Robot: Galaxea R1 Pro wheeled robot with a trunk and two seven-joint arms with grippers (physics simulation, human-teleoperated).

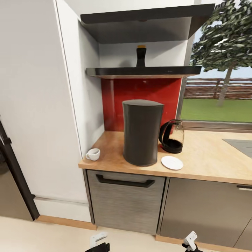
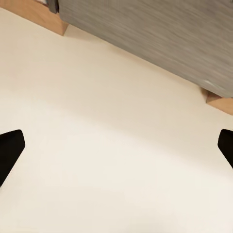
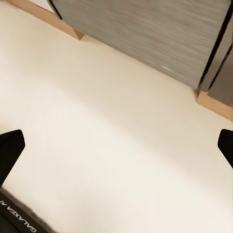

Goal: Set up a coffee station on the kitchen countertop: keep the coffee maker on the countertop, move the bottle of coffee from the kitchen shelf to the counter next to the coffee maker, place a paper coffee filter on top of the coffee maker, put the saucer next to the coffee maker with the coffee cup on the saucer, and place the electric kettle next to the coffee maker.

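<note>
Both grippers, left and right, hang spread and empty above the cream floor. On the kitchen countertop the coffee maker stands between coffee cup at left and electric kettle, saucer at right; the bottle of coffee sits on the kitchen shelf

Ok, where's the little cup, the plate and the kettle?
cup (image 1: 93,154), head view, on its white side.
plate (image 1: 172,162), head view, on its flat middle.
kettle (image 1: 174,135), head view, on its glass belly.
</note>
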